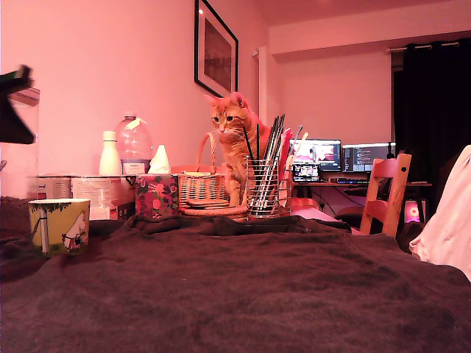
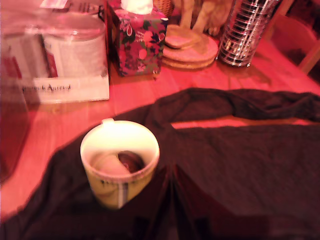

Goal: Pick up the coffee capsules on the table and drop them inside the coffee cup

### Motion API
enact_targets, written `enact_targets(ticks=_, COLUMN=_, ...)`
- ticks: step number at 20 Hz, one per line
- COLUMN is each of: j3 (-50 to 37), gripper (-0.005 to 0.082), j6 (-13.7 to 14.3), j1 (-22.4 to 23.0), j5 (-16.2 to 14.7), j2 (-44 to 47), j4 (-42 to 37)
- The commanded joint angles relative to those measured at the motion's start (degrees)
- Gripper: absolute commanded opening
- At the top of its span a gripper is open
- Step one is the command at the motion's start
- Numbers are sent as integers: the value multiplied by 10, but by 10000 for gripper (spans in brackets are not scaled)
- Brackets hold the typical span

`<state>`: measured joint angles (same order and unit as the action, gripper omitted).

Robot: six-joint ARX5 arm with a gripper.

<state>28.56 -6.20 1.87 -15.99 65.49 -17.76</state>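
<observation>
The yellow-green coffee cup (image 1: 60, 225) stands on the brown blanket of the table (image 1: 243, 287) at the exterior view's left. The wrist view looks down into the cup (image 2: 117, 192). Two coffee capsules lie inside it, a cream-white one (image 2: 110, 164) and a dark one (image 2: 131, 160) touching it. A dark part of the arm (image 1: 13, 103) hangs above the cup at the exterior view's left edge. Dark shapes low in the wrist view blend into the blanket (image 2: 240, 170), so the gripper's fingers cannot be made out.
Behind the blanket stand a floral tissue box (image 1: 156, 195), a wicker basket (image 1: 202, 185), a wire-mesh pen holder (image 1: 263, 187) and an orange cat (image 1: 234, 140). A white carton (image 2: 65, 65) and bottles sit at the back left. A white cloth (image 1: 449, 220) hangs at the right.
</observation>
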Motion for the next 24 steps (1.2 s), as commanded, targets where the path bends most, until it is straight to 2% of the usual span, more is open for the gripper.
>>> enact_targets(ticks=1, j3=-39, gripper=-19, j6=-10, j1=2, j5=3, j2=-22, j4=-23)
enact_targets(ticks=9, j3=-183, gripper=-19, j6=-15, j1=2, j5=25, j2=-107, j4=-94)
enact_targets(ticks=12, j3=-223, gripper=-19, j6=-28, j1=2, j5=25, j2=-129, j4=-111)
enact_targets(ticks=18, j3=-271, gripper=-19, j6=-38, j1=2, j5=25, j2=-193, j4=-109)
enact_targets(ticks=20, j3=-272, gripper=-19, j6=-46, j1=2, j5=25, j2=-218, j4=-95)
enact_targets(ticks=24, j3=-272, gripper=-19, j6=-43, j1=2, j5=25, j2=-270, j4=-48)
